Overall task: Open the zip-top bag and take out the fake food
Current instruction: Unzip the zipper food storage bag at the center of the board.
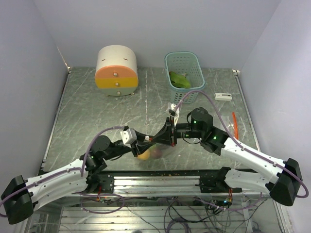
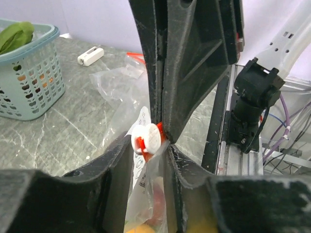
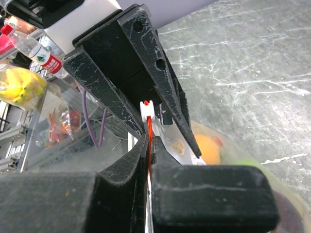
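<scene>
The clear zip-top bag (image 1: pixel 151 151) hangs between both grippers near the table's front edge. Through its film show fake food pieces: an orange fruit (image 1: pixel 143 155) (image 3: pixel 211 148) and a dark red-purple piece (image 1: pixel 156 152). My right gripper (image 3: pixel 150 145) (image 1: pixel 171 133) is shut on the bag's red zip strip (image 3: pixel 148 131), just beside the white slider (image 2: pixel 147 138) (image 3: pixel 146 108). My left gripper (image 2: pixel 148 150) (image 1: pixel 152 140) straddles the bag's top below the slider. Its jaws stand apart, and a gap shows beside the film. A flat green leafy piece (image 1: pixel 179 79) lies in the basket.
A teal basket (image 1: pixel 184 60) (image 2: pixel 34 73) stands at the back, right of centre. A round cream-and-orange drawer box (image 1: pixel 116 73) is at the back left. A small white device (image 1: pixel 223 96) (image 2: pixel 90 56) and a thin orange stick (image 1: pixel 234 124) lie at the right.
</scene>
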You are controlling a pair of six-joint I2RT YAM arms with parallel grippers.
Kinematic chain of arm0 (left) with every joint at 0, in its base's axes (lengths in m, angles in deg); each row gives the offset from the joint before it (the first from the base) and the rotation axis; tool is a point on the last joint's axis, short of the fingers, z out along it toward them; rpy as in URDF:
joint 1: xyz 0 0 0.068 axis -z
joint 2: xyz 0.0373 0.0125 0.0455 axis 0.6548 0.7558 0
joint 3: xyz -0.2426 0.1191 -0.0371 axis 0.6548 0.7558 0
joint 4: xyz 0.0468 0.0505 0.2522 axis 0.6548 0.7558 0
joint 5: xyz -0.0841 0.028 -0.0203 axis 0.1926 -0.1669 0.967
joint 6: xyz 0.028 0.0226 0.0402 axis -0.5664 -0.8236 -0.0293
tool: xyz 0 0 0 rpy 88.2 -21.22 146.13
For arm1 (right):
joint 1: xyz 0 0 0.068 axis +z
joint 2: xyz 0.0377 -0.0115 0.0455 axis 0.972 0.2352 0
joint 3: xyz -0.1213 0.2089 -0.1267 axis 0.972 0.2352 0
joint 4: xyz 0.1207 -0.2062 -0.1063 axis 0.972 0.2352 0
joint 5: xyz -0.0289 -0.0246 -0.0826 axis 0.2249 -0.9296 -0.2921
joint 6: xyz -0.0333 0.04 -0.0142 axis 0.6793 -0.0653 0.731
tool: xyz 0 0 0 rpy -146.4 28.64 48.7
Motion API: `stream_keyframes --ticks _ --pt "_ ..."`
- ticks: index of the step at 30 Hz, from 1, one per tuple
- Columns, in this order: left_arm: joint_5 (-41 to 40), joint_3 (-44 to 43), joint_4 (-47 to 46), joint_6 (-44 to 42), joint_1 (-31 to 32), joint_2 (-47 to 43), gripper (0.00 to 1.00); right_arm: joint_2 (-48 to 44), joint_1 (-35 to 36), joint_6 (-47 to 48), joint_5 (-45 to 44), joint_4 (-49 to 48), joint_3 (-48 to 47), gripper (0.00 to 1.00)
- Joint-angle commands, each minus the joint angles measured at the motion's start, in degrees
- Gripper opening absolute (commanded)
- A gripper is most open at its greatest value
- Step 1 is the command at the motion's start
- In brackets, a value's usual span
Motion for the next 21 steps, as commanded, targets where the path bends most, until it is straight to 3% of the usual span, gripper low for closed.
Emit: stream_keyframes --ticks 1,4,5,10,15,21 --pt "3.57 0.47 -4.58 1.85 -1.31 -1.46 0.35 0.47 0.3 0.42 -0.3 -0.77 -0.59 0.0" --pt "4.62 1.06 -4.65 2.45 -2.39 -2.3 0.11 1.21 0.3 0.68 -0.36 -0.8 -0.88 0.0" --pt "5.06 1.02 -4.53 2.52 -2.74 -2.22 0.07 1.48 0.31 0.64 -0.44 -1.1 -0.83 0.0" --pt "7.19 0.83 -6.11 3.18 -4.1 0.25 0.07 2.7 0.33 0.78 -0.32 -2.28 -1.17 0.02" --pt "8.68 1.13 -7.67 4.08 -5.08 1.6 0.07 3.08 0.31 0.88 -0.99 -3.6 -1.78 0.27" --pt "9.09 1.33 -7.39 4.46 -5.72 0.73 0.07 3.61 0.3 0.88 -1.02 -4.96 -2.69 0.3"
